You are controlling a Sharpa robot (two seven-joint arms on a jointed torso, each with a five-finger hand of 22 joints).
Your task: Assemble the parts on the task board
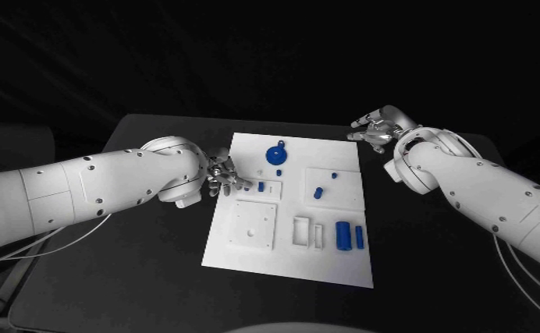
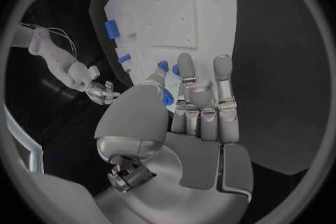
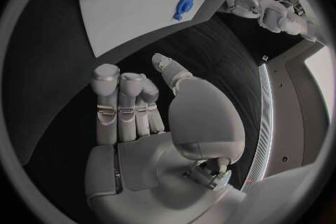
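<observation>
Your left hand (image 1: 222, 176) hovers empty, fingers loosely apart, at the task board's (image 1: 338, 267) left edge beside a small blue part (image 1: 261, 187), likely poised to pick it, while your right hand (image 1: 379, 129) waits open, off the board's far right corner.

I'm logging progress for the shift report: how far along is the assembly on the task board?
Early, by the look of it. Nothing plainly looks assembled: blue parts lie scattered on the task board, such as the round part and two cylinders. The left hand is at the board's edge by a small blue part, fingers apart. The right hand hovers off the board, holding nothing. Most placing seems left.
</observation>
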